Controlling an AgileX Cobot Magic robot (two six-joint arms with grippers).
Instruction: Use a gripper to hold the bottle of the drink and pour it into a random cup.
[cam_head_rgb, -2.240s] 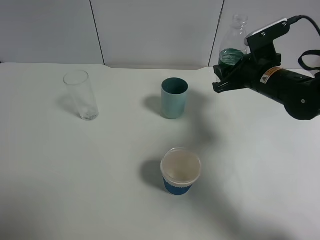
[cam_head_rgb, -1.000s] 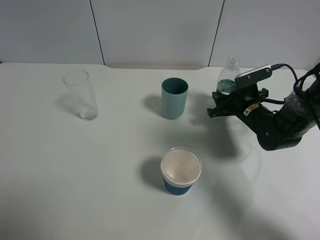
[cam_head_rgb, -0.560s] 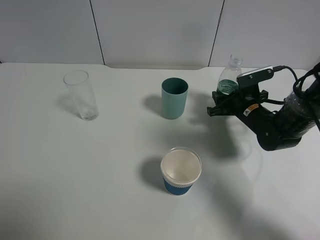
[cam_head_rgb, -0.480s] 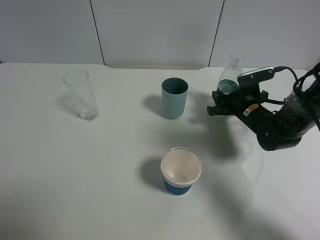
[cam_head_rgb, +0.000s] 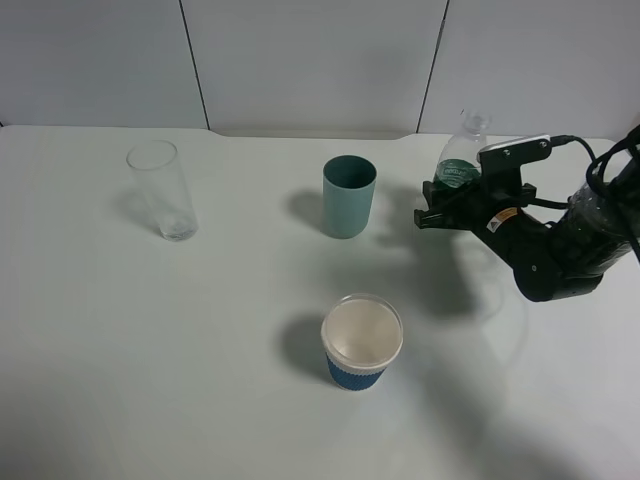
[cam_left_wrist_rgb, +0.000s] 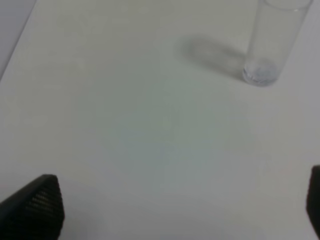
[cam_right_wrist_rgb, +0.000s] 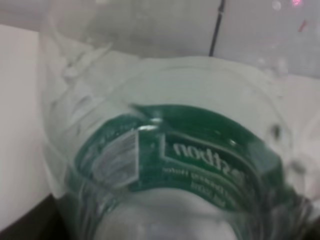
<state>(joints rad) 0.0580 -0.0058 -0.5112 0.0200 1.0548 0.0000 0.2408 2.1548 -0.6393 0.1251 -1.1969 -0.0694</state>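
The clear bottle (cam_head_rgb: 463, 152) with the dark green label stands about upright at the back right, capless neck up. My right gripper (cam_head_rgb: 448, 197) is shut on the bottle's lower body, and the bottle's base is hidden behind it. In the right wrist view the bottle (cam_right_wrist_rgb: 170, 150) fills the frame. The teal cup (cam_head_rgb: 349, 196) stands upright to the left of the bottle, about a cup's width apart. My left gripper (cam_left_wrist_rgb: 175, 220) is open and empty over bare table; only its black fingertips (cam_left_wrist_rgb: 35, 210) show, and it is out of the exterior view.
A tall clear glass (cam_head_rgb: 163, 190) stands at the back left and also shows in the left wrist view (cam_left_wrist_rgb: 272, 42). A white paper cup with a blue sleeve (cam_head_rgb: 361, 342) stands in front of the teal cup. A white wall runs behind the table.
My right gripper came down with the bottle from higher up and settled lower, right of the teal cup. Over the last second it shifted only slightly. The cups have not moved.
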